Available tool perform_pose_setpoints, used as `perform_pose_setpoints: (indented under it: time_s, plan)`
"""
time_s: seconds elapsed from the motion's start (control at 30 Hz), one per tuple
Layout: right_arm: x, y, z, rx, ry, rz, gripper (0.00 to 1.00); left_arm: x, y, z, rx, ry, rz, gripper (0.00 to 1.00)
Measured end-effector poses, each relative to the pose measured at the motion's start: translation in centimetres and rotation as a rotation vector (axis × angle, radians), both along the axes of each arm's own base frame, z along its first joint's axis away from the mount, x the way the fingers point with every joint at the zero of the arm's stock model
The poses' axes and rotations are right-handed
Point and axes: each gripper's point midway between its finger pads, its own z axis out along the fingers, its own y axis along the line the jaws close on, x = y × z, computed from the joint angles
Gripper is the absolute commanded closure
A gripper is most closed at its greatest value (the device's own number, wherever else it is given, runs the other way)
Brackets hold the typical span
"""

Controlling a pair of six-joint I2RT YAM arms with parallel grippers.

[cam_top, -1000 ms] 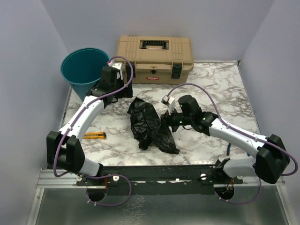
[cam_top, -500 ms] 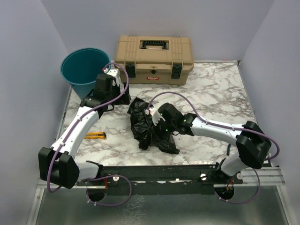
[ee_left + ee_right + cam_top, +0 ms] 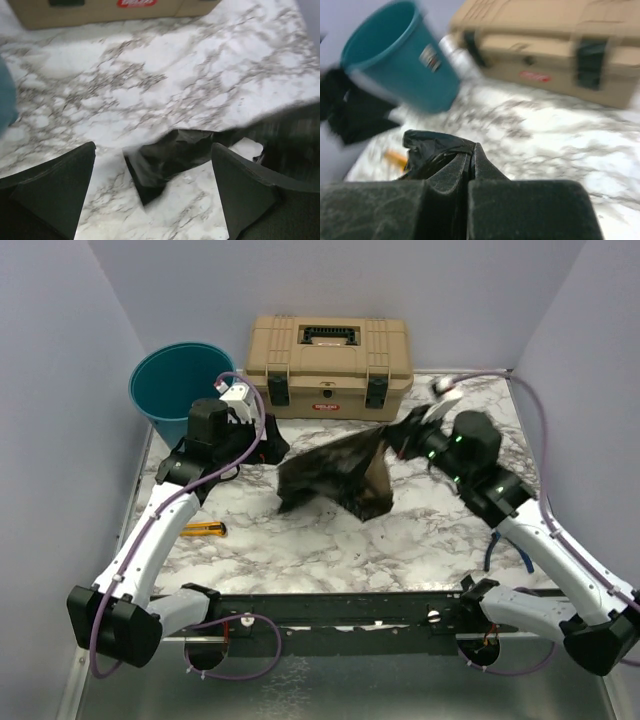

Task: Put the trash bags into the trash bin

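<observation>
On the white and gray marble table (image 3: 450,540), with plain pale walls (image 3: 60,360) on three sides, two containers stand at the far edge. The teal trash bin (image 3: 178,380) is at the far left corner, upright, and only its own teal inside shows. The tan toolbox (image 3: 330,352) is just to its right, with its lid shut. The black trash bag (image 3: 335,475) is not in the bin. It is over the middle of the table, pulled out long from the right gripper (image 3: 400,433) down toward the left. The right wrist view shows what the top view does not: those fingers are pinched tight on a fold of the bag. The left wrist view shows the left gripper (image 3: 152,150) with its fingers wide apart, holding nothing, and the bag's loose end shows between them. Only the top view clearly shows a small yellow tool (image 3: 205,530) on the table near the left arm.
</observation>
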Motion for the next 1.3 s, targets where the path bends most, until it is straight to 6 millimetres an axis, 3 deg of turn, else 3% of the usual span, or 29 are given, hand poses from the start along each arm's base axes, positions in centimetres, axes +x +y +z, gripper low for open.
perform_pose_setpoints:
  time_s: [0.1, 0.13, 0.2, 0.3, 0.37, 0.47, 0.57, 0.7, 0.83, 1.03, 1.3]
  plan:
    - [4.9, -4.7, 2.7, 0.061, 0.035, -0.200, 0.99, -0.4, -1.3, 2.2, -0.070, -0.049, -0.054, 0.01]
    - [5.9, -5.1, 3.1, 0.076, 0.047, -0.229, 1.00, -0.6, -1.7, 2.8, -0.088, -0.062, -0.071, 0.01]
    - [6.9, -4.7, 1.2, 0.079, 0.110, -0.246, 1.00, -1.2, -2.6, 3.6, -0.112, -0.081, -0.109, 0.01]
    - [6.5, -4.7, -3.7, 0.044, 0.249, -0.266, 1.00, -2.6, -4.5, 4.4, -0.133, -0.099, -0.178, 0.01]
    - [6.0, -4.8, -5.1, 0.035, 0.299, -0.274, 1.00, -4.0, -6.6, 4.9, -0.146, -0.108, -0.250, 0.01]
    - [5.7, -4.9, -4.8, 0.054, 0.309, -0.279, 1.00, -6.8, -10.6, 4.6, -0.155, -0.099, -0.369, 0.01]
    - [5.4, -5.0, -4.0, 0.074, 0.296, -0.278, 1.00, -8.7, -13.7, 2.8, -0.150, -0.054, -0.448, 0.01]
    - [5.1, -5.1, -3.6, 0.080, 0.294, -0.279, 1.00, -9.8, -15.0, 0.0, -0.112, 0.005, -0.464, 0.01]
    - [5.0, -5.2, -3.6, 0.074, 0.303, -0.280, 1.00, -10.6, -16.4, -1.2, -0.073, 0.009, -0.476, 0.01]
    - [4.9, -4.9, -2.5, 0.087, 0.289, -0.261, 1.00, -9.7, -17.6, -4.2, 0.050, -0.013, -0.479, 0.01]
    - [4.6, -4.5, -1.9, 0.097, 0.286, -0.235, 1.00, -5.5, -17.4, -6.5, 0.246, -0.108, -0.393, 0.03]
